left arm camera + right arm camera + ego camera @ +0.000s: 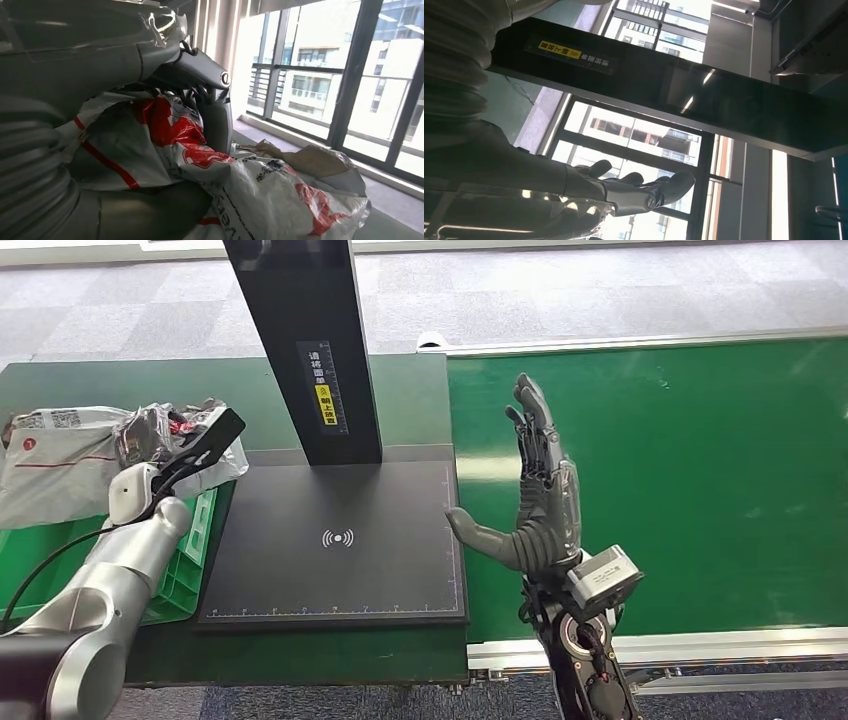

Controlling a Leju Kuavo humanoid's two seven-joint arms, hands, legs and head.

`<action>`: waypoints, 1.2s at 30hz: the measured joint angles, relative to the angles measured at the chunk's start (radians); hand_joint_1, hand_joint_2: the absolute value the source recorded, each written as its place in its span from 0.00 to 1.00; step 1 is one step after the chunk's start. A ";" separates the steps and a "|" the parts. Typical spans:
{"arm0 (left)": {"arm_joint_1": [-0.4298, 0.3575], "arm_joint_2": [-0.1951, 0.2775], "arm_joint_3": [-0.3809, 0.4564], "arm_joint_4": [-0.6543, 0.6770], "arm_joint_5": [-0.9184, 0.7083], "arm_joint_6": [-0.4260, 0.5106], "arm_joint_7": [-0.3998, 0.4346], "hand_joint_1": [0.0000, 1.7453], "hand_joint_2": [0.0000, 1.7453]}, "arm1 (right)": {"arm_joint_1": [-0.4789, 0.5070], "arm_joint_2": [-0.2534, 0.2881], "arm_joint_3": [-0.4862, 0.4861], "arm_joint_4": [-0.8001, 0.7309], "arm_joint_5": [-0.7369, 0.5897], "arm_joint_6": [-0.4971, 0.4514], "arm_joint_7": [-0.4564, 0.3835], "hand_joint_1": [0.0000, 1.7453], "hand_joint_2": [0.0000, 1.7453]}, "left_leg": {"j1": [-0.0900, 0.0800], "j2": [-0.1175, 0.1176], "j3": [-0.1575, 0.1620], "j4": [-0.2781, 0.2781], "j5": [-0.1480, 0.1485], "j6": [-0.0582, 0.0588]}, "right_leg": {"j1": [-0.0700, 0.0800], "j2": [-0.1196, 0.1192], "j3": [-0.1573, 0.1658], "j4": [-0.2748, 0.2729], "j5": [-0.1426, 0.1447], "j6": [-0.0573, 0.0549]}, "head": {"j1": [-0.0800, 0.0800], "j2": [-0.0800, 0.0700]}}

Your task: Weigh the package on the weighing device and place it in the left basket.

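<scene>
A crumpled grey plastic package [150, 430] with red print sits in my left hand [203, 448], above the far end of the green basket [185, 570] at the left. In the left wrist view the thumb and dark fingers [212, 102] press into the package [175, 135]. The black weighing platform [340, 540] with its upright black post [305, 340] lies bare in the middle. My right hand [540, 495] stands open and upright, fingers spread, just past the platform's right edge over the green belt. The right wrist view shows its fingers [644, 192] below the post [684, 100].
A white package [50, 465] with a red line lies in the basket beside the held one; more bags [280, 200] show under my left hand. The green conveyor belt [680, 470] runs off to the right, with a metal rail [700, 645] along its near edge.
</scene>
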 joint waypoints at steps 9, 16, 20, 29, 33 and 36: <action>-0.029 0.022 -0.011 0.023 -0.047 0.023 0.097 1.00 1.00 | -0.006 0.000 0.017 0.000 0.002 -0.017 0.006 0.00 1.00 | 0.000 0.000 0.000 0.000 0.000 0.000 | 0.000 0.000 0.000 0.000 0.000 0.000 | 0.000 0.000; -0.035 0.027 -0.011 0.030 -0.050 0.025 0.100 1.00 1.00 | -0.006 0.005 0.018 0.000 0.002 -0.018 0.006 0.00 1.00 | 0.000 0.000 0.000 0.000 0.000 0.000 | 0.000 0.000 0.000 0.000 0.000 0.000 | 0.000 0.000; -0.039 0.031 -0.010 0.031 -0.054 0.058 0.122 1.00 1.00 | -0.006 0.006 0.019 0.000 0.002 -0.021 0.006 0.00 1.00 | 0.000 0.000 0.000 0.000 0.000 0.000 | 0.000 0.000 0.000 0.000 0.000 0.000 | 0.000 0.000; -0.071 0.065 0.048 0.035 -0.054 0.106 0.126 0.09 1.00 | -0.006 0.006 0.027 0.000 0.007 -0.032 0.007 0.00 1.00 | 0.000 0.000 0.000 0.000 0.000 0.000 | 0.000 0.000 0.000 0.000 0.000 0.000 | 0.000 0.000; -0.077 0.074 0.059 0.041 -0.083 0.077 0.164 0.00 1.00 | -0.006 0.006 0.031 0.000 0.010 -0.034 0.007 0.00 1.00 | 0.000 0.000 0.000 0.000 0.000 0.000 | 0.000 0.000 0.000 0.000 0.000 0.000 | 0.000 0.000; -0.076 0.080 0.065 0.046 -0.095 0.081 0.202 0.00 1.00 | -0.005 0.008 0.036 0.000 0.011 -0.034 0.008 0.00 1.00 | 0.000 0.000 0.000 0.000 0.000 0.000 | 0.000 0.000 0.000 0.000 0.000 0.000 | 0.000 0.000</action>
